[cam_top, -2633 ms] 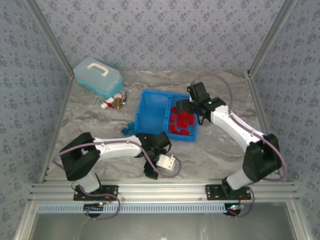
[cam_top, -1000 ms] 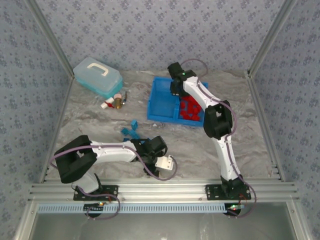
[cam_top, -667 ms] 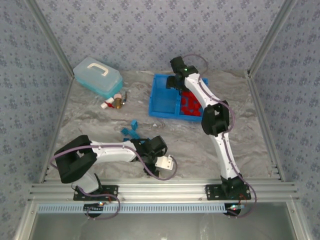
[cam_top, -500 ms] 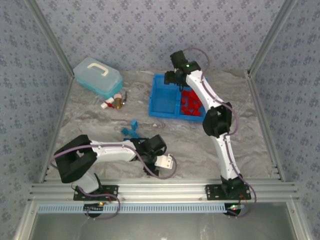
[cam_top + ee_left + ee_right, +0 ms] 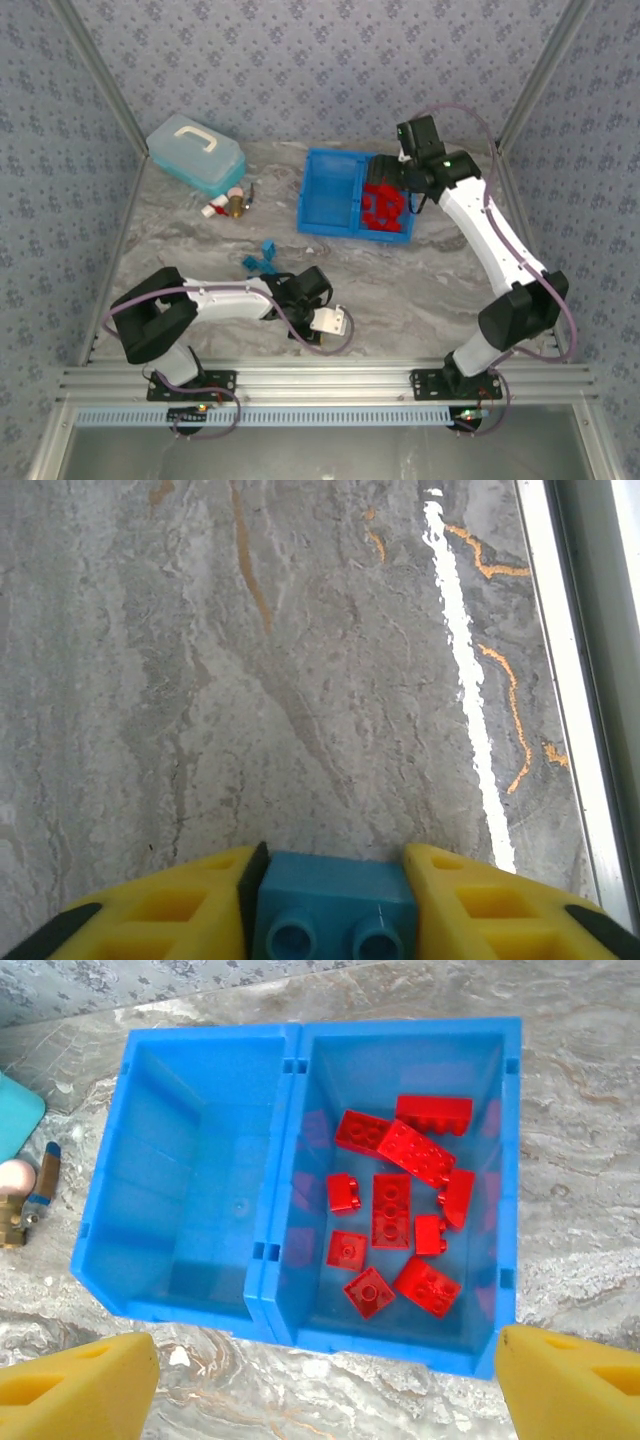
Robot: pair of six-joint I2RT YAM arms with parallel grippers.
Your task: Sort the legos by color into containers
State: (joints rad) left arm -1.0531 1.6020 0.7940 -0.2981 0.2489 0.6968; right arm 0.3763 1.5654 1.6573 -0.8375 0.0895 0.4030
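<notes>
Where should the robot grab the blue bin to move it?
Take the bin by the thin near wall of its empty left half, coming straight down from above. That wall stands upright and looks narrow enough to fit inside the open right end effector. The red legos all lie in the right half, so nothing should block the inside.
</notes>
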